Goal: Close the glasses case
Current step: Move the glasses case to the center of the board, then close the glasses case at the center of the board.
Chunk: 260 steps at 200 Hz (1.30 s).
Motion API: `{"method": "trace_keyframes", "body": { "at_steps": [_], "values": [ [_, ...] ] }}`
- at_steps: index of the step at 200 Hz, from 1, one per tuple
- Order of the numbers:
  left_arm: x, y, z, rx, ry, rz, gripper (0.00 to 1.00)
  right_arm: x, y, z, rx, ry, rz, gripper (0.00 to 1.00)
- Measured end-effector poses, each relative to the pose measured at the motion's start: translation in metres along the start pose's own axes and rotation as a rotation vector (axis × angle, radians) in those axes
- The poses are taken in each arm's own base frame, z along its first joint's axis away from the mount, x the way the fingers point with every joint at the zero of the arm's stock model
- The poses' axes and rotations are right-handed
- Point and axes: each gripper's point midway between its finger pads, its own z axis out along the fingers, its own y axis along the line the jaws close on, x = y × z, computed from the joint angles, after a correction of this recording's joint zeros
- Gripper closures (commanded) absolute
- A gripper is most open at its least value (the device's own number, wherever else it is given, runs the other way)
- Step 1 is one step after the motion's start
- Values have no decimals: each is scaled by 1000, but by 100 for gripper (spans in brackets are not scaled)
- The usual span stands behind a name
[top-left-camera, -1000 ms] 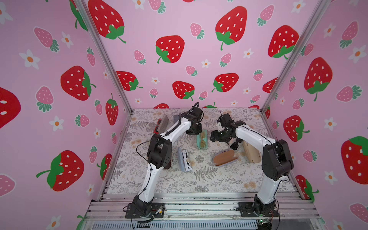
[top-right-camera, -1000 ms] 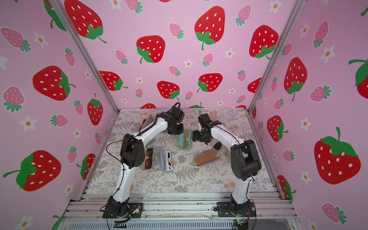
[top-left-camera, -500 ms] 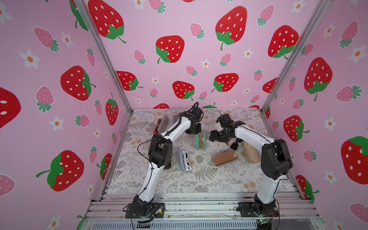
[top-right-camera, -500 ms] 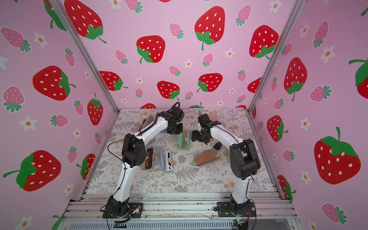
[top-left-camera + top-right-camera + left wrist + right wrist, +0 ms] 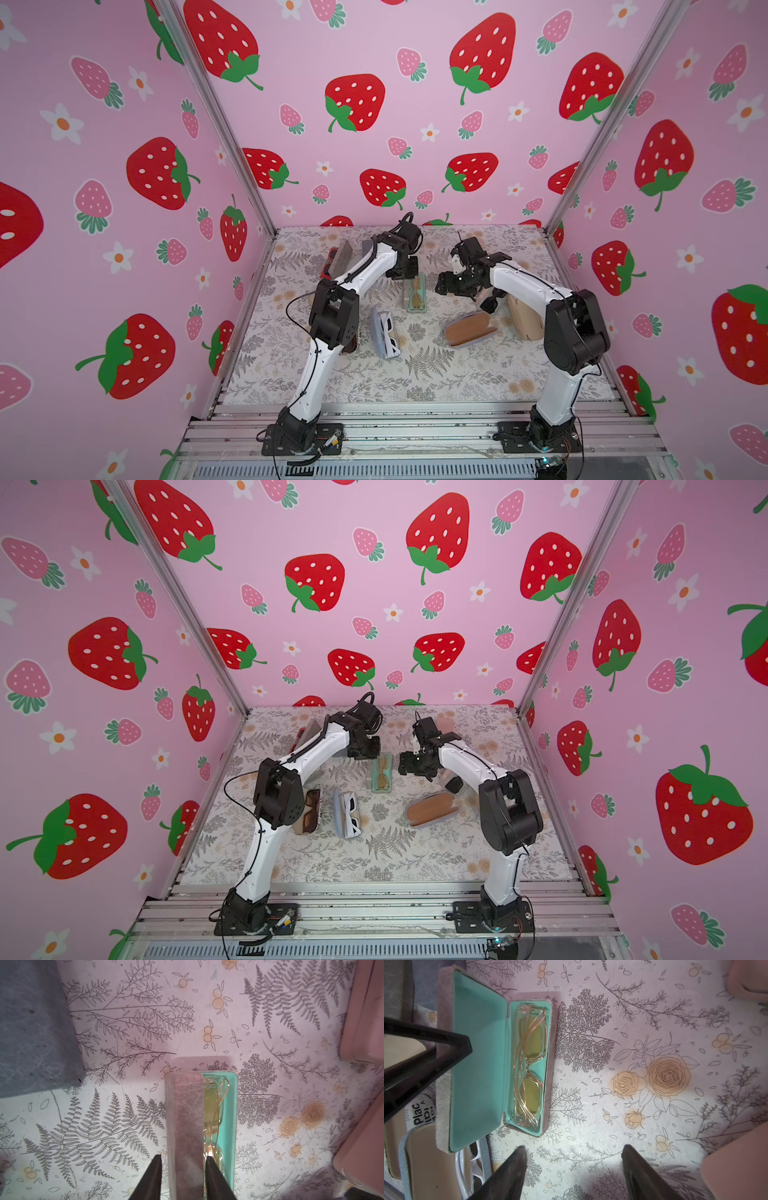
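The glasses case (image 5: 417,295) (image 5: 381,773) lies open in the middle of the mat, grey suede outside and teal inside. Yellow-lensed glasses (image 5: 529,1064) rest in its base. Its lid (image 5: 185,1115) (image 5: 475,1059) stands upright. My left gripper (image 5: 184,1158) (image 5: 405,272) straddles the lid's far end, open: one finger (image 5: 154,1169) stands off the lid and the second sits at its inner face. My right gripper (image 5: 574,1152) (image 5: 442,286) hovers open over bare mat beside the case's base, holding nothing.
Other cases surround it: a blue-grey one with white sunglasses (image 5: 384,334), a closed brown one (image 5: 469,328), a tan one (image 5: 525,318), a grey one at the back left (image 5: 343,257), one with brown sunglasses (image 5: 309,812), and pink ones (image 5: 365,1012).
The left gripper's jaws have spread apart around the lid. The right gripper has edged slightly toward the case. The case has shifted slightly to the left.
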Motion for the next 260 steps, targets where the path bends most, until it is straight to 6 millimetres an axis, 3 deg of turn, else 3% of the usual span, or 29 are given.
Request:
{"method": "trace_keyframes", "body": {
  "at_steps": [53,65,79,93,105,124,148,168,213,260],
  "values": [
    [5,-2,0,21,9,-1,64,-1,1,0,-5,-4,3,27],
    [6,-3,-6,35,6,-1,64,-1,2,0,-8,-5,5,31],
    [5,-6,-19,58,-13,0,65,-2,3,0,-14,-8,9,47],
    [2,-10,-41,91,-48,3,69,-3,5,0,-24,-9,15,71],
    [-2,-15,-63,128,-90,6,78,-3,8,0,-41,-6,17,100],
    [-6,-19,-97,181,-155,13,100,-9,16,3,-74,4,20,100],
    [-3,-16,-118,219,-195,9,100,-19,26,15,-117,17,23,100],
    [4,-3,-106,223,-168,-11,100,-18,28,32,-130,51,28,99],
    [30,32,-40,183,-18,-85,100,-11,29,61,-141,113,41,96],
    [41,26,-9,207,51,-93,100,-9,32,73,-163,138,55,95]
  ]
}}
